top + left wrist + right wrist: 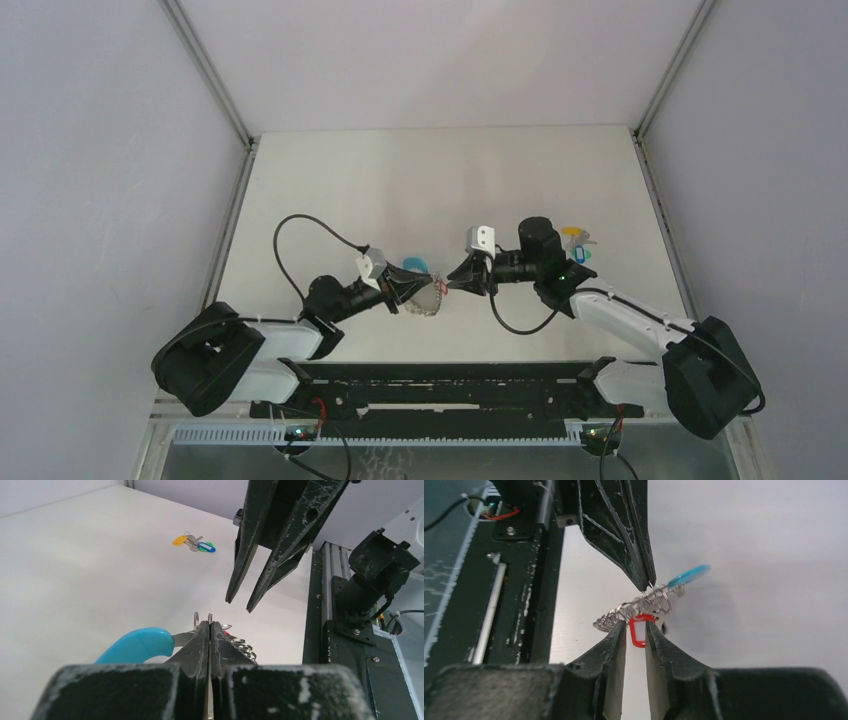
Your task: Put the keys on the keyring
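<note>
Hovering narrowly open at the red key [639, 644], the right gripper [238, 606] could jolt the keyring [624, 614] from the clamped-shut left gripper [210, 629].

White table [400, 180] — yellow and teal keys [577, 243] lying together.

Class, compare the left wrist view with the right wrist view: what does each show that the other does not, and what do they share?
Only the left wrist view shows the yellow key and the blue-teal key, lying together far off on the table. Only the right wrist view shows the red key plainly, framed between the parted fingers of the right gripper. Both show the keyring with its blue segment pinched in the shut left gripper, and the right gripper close to it.
</note>
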Controlling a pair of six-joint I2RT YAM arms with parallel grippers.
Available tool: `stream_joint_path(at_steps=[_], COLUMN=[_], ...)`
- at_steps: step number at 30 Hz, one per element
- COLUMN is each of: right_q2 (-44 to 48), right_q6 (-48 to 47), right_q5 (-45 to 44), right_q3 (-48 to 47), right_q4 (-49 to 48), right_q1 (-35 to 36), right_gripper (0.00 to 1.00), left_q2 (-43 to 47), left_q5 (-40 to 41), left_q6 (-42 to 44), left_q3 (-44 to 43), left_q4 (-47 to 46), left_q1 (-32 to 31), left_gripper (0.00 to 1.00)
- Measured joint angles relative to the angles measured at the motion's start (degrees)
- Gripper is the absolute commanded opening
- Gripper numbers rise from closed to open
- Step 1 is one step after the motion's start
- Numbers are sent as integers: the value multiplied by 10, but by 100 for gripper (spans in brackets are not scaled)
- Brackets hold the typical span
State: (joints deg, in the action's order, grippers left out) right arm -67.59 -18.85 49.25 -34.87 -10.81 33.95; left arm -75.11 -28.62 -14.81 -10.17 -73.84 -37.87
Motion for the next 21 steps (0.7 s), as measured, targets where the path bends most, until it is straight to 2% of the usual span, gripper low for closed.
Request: stream_joint_path(at_steps=[7, 21], right_q2=[-42, -78], right_q6=[23, 39], right_q5=[57, 99], right_q3=[-34, -46], right_q4=[-6, -21], right_q1=[-8, -14], right_gripper=[19, 16], left_q2=[2, 7], left_q5=[-23, -52], left_q6=[11, 15], left_q3=[0, 0], left_q4=[-7, -8], left_q1=[0, 0], left_gripper=[0, 0])
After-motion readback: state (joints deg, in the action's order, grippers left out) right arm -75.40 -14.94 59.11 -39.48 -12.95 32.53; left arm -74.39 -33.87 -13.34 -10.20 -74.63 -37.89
